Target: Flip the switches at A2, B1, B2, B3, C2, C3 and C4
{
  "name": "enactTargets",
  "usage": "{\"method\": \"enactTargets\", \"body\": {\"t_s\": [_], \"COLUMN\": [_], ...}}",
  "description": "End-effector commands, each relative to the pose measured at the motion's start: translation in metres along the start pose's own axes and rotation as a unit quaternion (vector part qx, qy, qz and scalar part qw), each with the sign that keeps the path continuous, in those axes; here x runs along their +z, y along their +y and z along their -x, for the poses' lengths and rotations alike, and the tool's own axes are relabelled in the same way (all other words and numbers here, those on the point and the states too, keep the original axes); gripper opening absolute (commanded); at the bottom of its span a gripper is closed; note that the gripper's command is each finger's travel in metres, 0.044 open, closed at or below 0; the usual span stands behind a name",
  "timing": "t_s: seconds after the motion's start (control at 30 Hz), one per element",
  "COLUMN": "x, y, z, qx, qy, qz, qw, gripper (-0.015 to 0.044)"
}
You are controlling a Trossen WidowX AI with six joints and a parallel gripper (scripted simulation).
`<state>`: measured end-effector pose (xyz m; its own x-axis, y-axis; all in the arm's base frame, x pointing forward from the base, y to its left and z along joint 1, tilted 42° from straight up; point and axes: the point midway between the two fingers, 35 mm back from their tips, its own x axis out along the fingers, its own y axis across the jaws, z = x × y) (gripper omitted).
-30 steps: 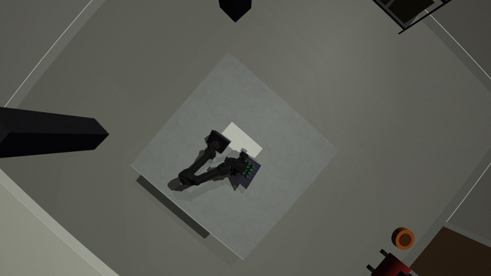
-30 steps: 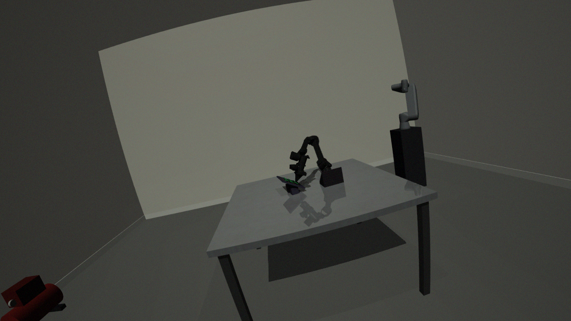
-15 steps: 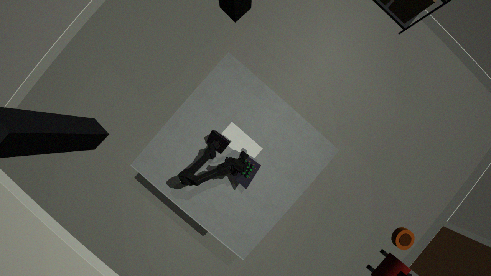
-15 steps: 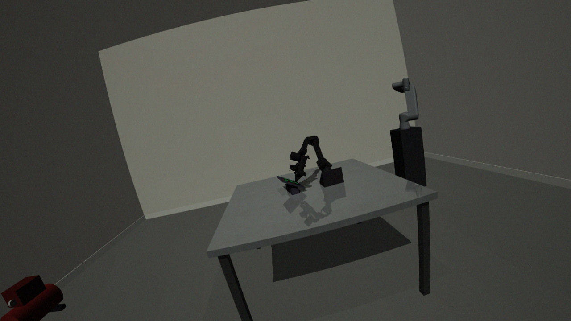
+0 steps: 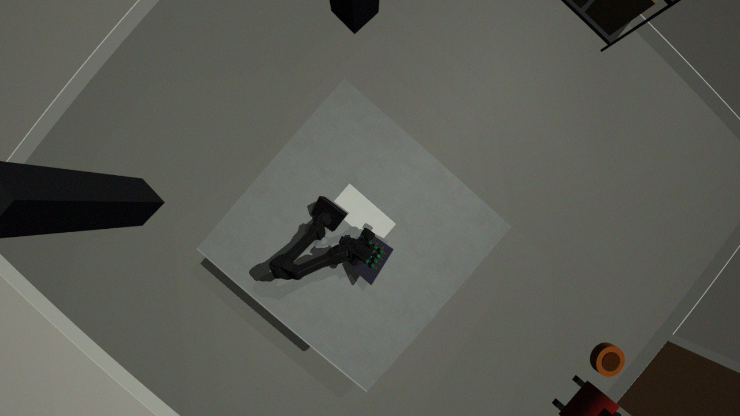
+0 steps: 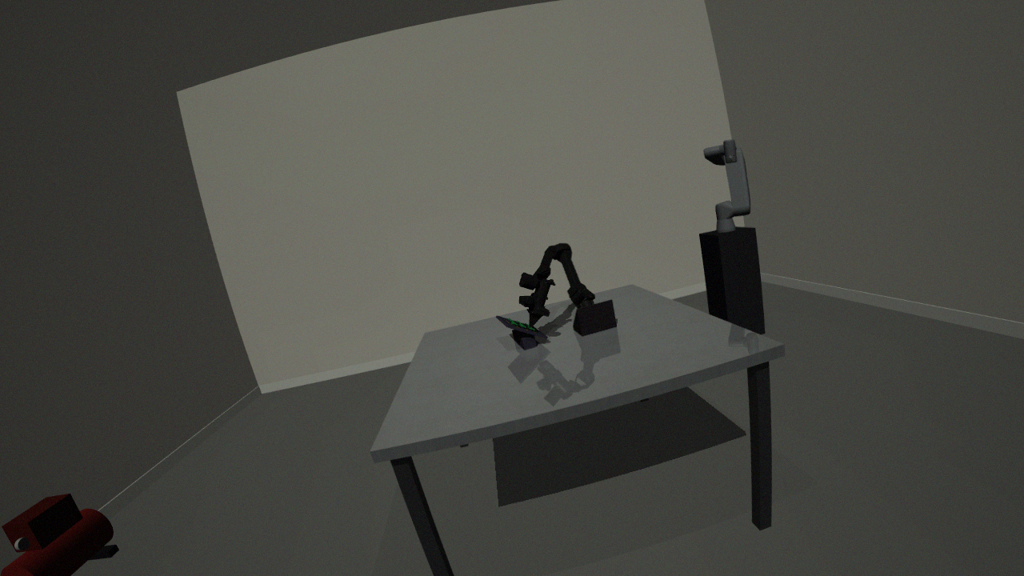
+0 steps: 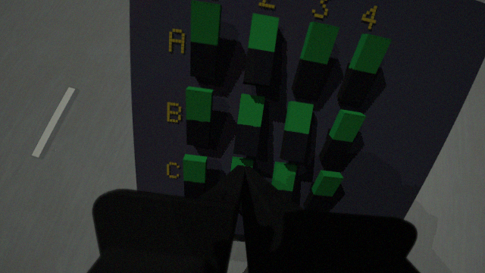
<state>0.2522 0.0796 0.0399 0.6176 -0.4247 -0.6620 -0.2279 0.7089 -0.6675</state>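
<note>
Grey sq. tabletop, w/ dark legs. On it: white rect. sheet, blk arm base beside it, plus tilted panel's dark stand.

open strip of panel right of column 4, tool blocking C2
</note>
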Motion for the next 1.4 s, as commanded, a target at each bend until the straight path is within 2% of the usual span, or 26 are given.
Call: {"method": "enactTargets", "body": {"t_s": [0.0,0.13,0.2,0.63,0.8,1.37], "x": [0.0,-0.002,-0.003,-0.022,-0.021,-0.021], "y": [0.001,0.002,0.001,-0.028,-0.028,-0.028], "z": [0.008,0.056,0.065,0.062,0.03,0.011], "qx": [0.002,0.005,0.005,0.004,0.003,0.003], "qy": [-0.001,-0.008,-0.01,-0.01,-0.023,-0.024], "qz": [0.0,0.002,0.003,0.004,0.003,0.003], "qw": [1.0,1.0,1.0,1.0,1.0,1.0], "gripper": [0.0,0.0,0.0,0.0,0.0,0.0]}}
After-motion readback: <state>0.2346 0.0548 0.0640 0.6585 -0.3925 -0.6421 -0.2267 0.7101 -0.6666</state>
